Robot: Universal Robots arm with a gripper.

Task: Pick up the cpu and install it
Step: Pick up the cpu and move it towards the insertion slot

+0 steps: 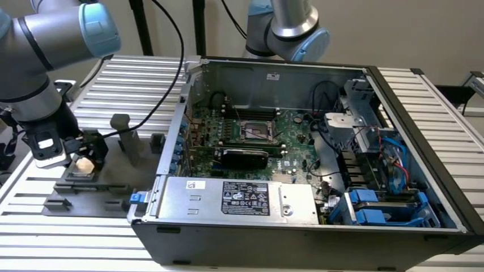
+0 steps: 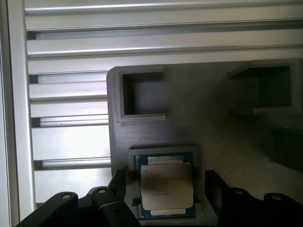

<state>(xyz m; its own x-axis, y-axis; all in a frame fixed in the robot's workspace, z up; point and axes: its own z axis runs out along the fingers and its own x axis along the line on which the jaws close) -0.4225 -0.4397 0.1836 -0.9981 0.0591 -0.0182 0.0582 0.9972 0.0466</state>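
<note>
Exterior view, arm: the grey robot arm with pale blue joint caps reaches down on the exterior view's left.
Exterior view, pincer: the black pincer hangs low over the dark grey plastic fixture block, which lies on the ribbed aluminium desk.
Exterior view, case: the large black open computer case stands just beside the fixture block, on the exterior view's right of it.
Exterior view, board: inside the case lies the green motherboard with its dark square metal-framed socket, well apart from the pincer.
Wrist view, cpu: the small flat square cpu with a pale silver-grey metal top lies flat in a shallow square recess of the fixture block.
Wrist view, pincer: the pincer is spread, with one black finger on each side of the cpu and a gap showing on both sides, so it is not touching the chip.
Wrist view, desk: the desk's slats run beside the fixture block.
</note>
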